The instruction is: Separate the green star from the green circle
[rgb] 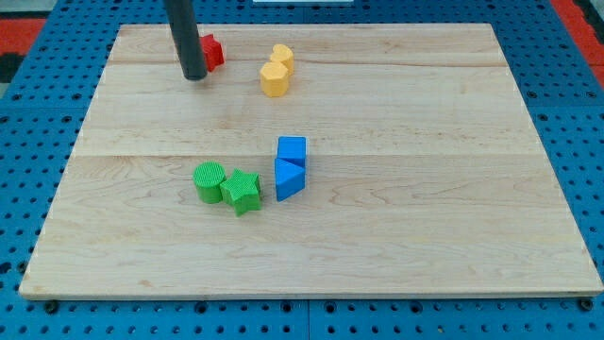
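While the wooden surface [425, 236] lies bare along its near edge, the green star [243, 192] sits left of centre, touching the green circle [209, 181] at its 10 o'clock. Just beside the star at 2 o'clock stand two blue blocks [291, 167], one behind the other. Farther back are two yellow blocks [276, 70], touching. At the far left, my tip [195, 77] rests just beside a red block [211, 51], at its 7 o'clock. There are no jaws on this rod.
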